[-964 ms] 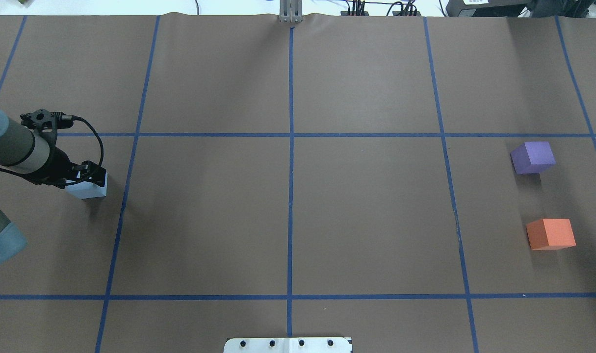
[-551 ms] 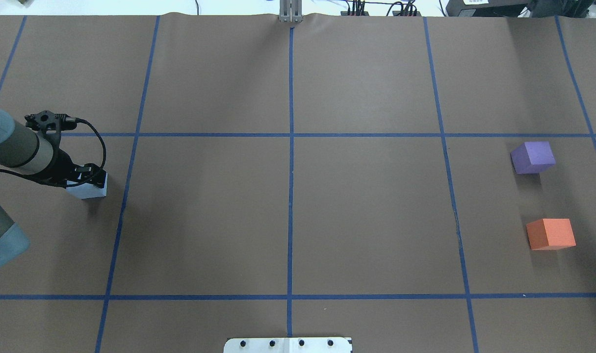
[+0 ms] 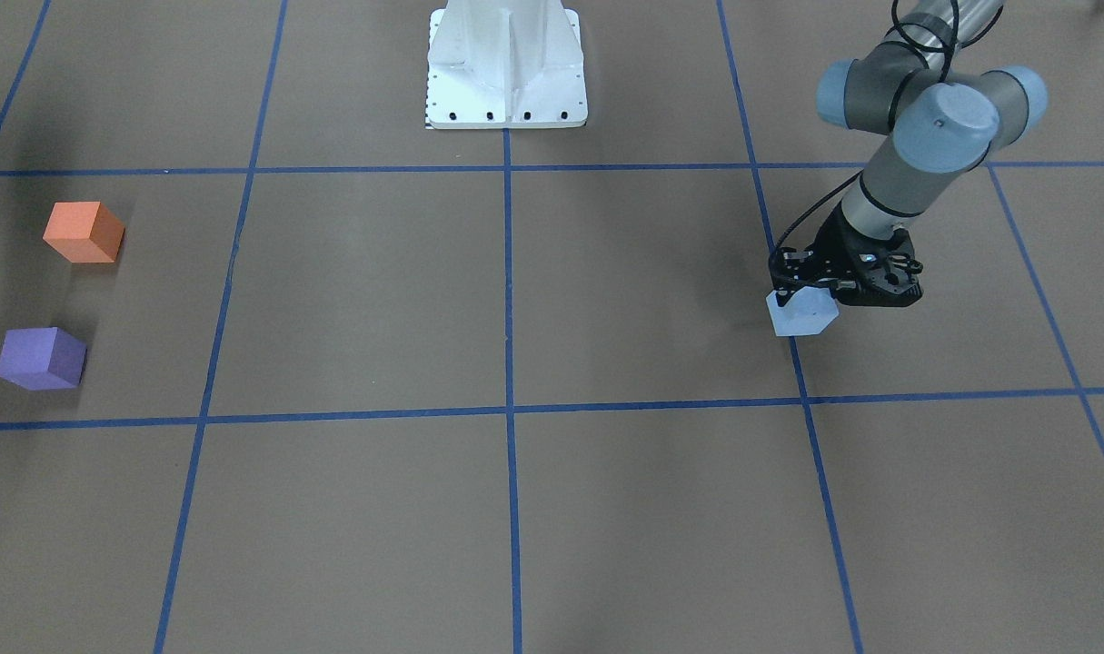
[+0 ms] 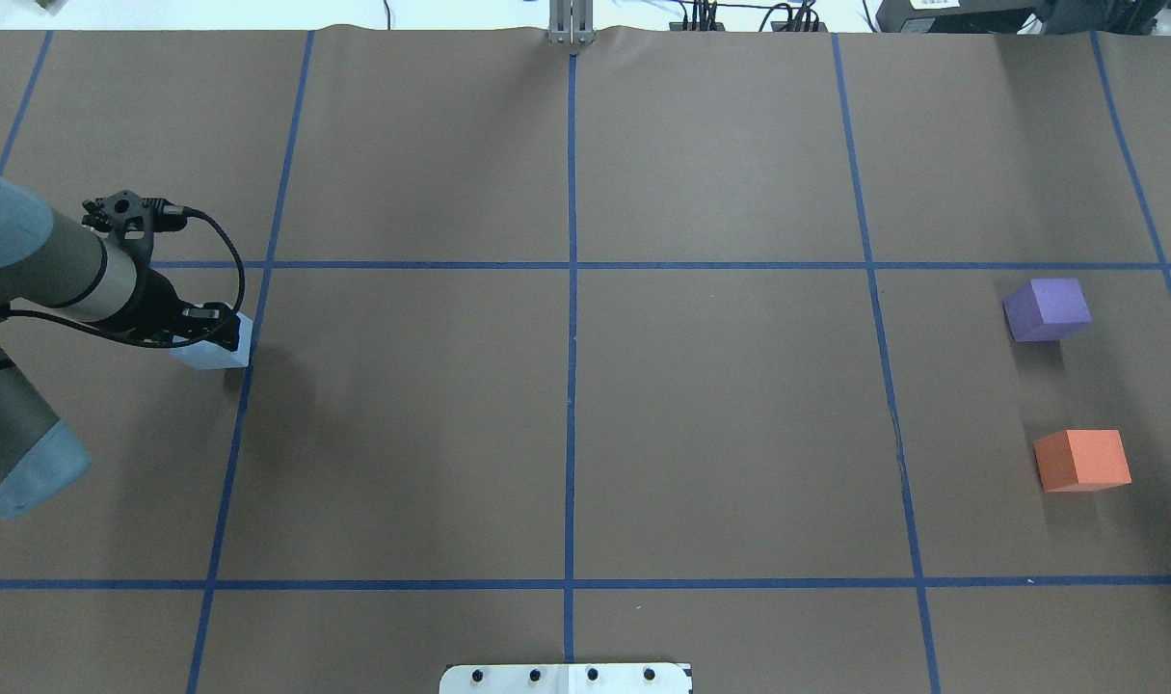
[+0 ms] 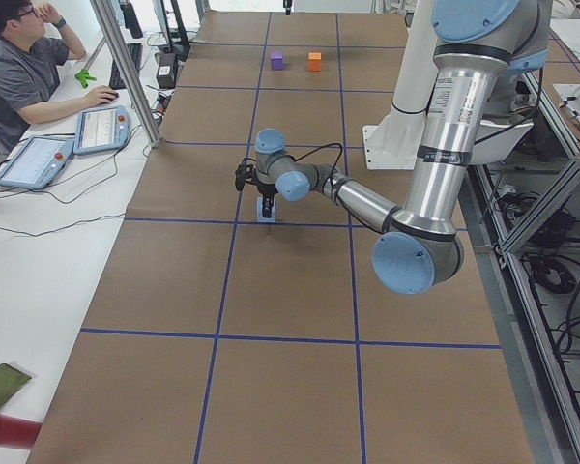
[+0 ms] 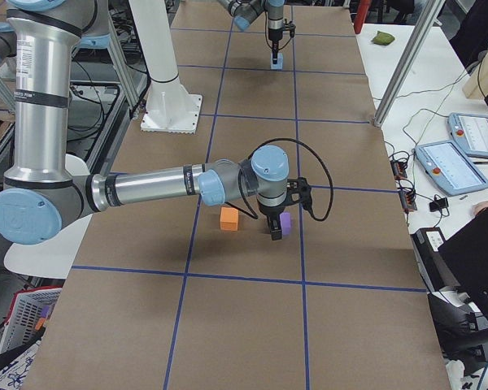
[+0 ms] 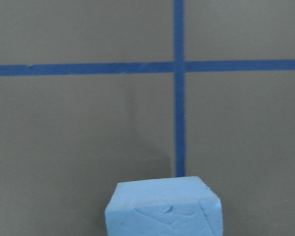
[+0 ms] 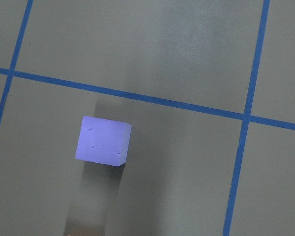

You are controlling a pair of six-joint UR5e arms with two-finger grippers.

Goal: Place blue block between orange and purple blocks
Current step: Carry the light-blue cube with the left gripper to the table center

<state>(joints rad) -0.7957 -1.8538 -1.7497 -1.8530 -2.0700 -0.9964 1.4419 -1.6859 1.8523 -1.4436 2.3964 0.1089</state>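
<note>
At the left of the overhead view, about mid-height, the blue block (image 4: 214,353) is clamped in the left gripper (image 4: 217,333), whose fingers are drawn in narrow against its sides (their black bodies hide much of its top from this angle). The block's right edge meets a vertical line of blue tape (image 4: 280,193) on the brown table (image 4: 720,434). In the left wrist view the block fills the bottom centre, with a tape crossing above it. Its underside is clear of the table.

Far off at the right edge of the overhead view lie the purple block (image 4: 1048,308) and, below it, the orange block (image 4: 1083,460), apart from each other.

In the right-end view the right gripper (image 6: 274,235) hangs just beside the purple block; I cannot tell whether its fingers are spread or closed. The right wrist view looks down on the purple block at centre left.
</note>
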